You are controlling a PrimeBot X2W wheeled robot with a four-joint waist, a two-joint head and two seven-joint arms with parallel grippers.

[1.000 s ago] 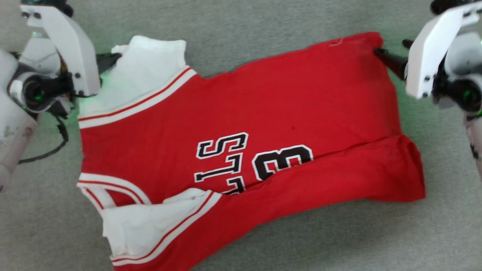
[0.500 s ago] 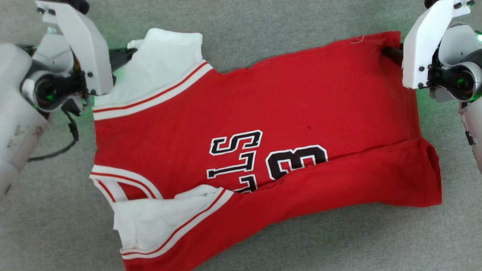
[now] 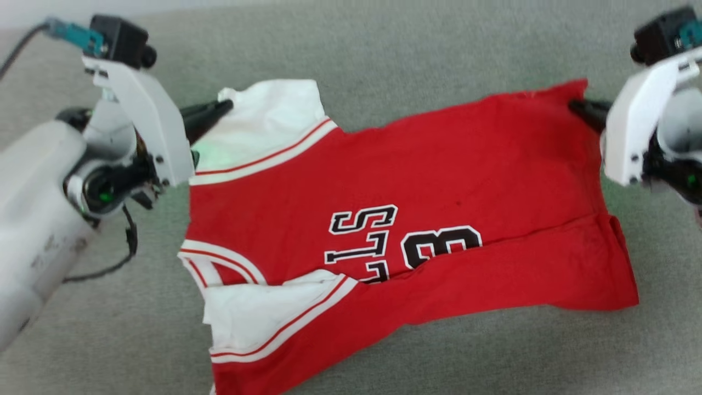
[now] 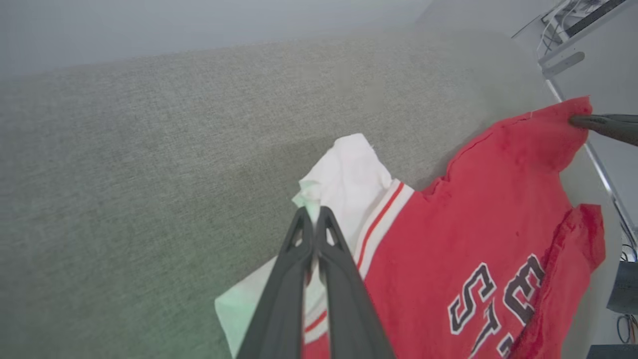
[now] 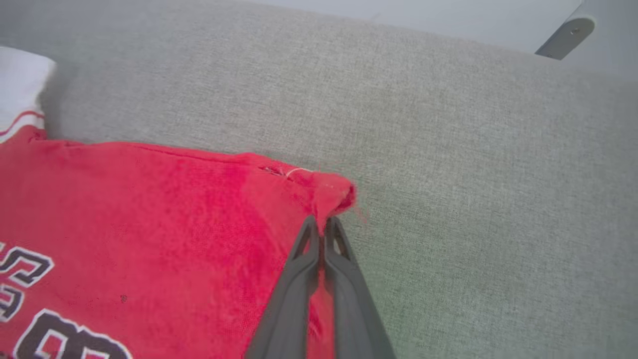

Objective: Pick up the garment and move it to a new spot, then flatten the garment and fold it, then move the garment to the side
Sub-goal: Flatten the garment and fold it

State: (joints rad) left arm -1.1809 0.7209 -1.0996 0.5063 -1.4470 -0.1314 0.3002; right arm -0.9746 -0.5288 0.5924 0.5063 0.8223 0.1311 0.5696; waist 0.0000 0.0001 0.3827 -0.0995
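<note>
The garment, a red jersey with white sleeves, striped trim and black-and-white lettering, lies sideways on the grey cloth surface, its near long edge folded over the letters. My left gripper is shut on the far white sleeve, pinching its edge between both fingers. My right gripper is shut on the far red hem corner, which bunches at the fingertips. The held far edge looks lifted and stretched between the two grippers. The near sleeve rests folded at the lower left.
Grey woven cloth covers the whole work surface around the jersey. A pale wall or edge shows beyond it. Cables and a metal frame stand past the surface's far right side in the left wrist view.
The head camera has shifted, so the whole scene sits lower and further right. The left gripper keeps its hold and the right has now closed on the jersey's far edge, which appears raised slightly.
</note>
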